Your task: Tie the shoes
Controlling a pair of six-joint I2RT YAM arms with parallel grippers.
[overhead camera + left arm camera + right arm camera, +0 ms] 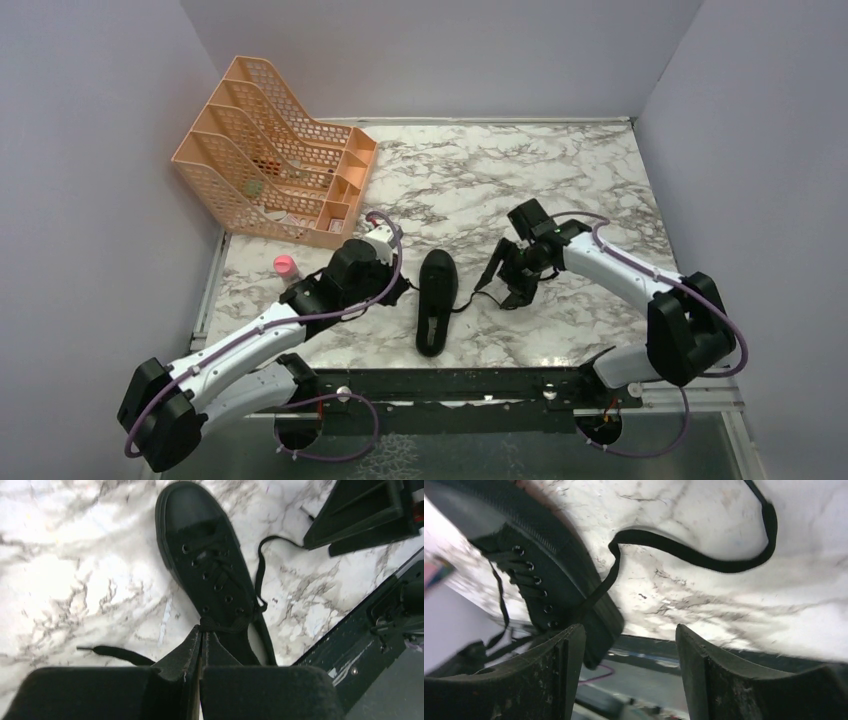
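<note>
The left gripper (pixel 201 632) has its black padded fingers pressed together off the left side of the shoe, where the thin black lace (pixel 227 626) reaches their tips. Whether the lace is truly nipped, I cannot tell. The right gripper (pixel 629 630) is spread and empty, the other lace tail (pixel 694 555) lying beyond it. The all-black low-cut shoe (pixel 433 300) lies between them on the white marble-patterned table (pixel 560 170). The pinch wants confirming, then a slow draw that does not drag the shoe.

Count: one shoe, two lace tails, two grippers, one peach mesh file rack (pixel 270 150), one small pink object (pixel 285 265).
</note>
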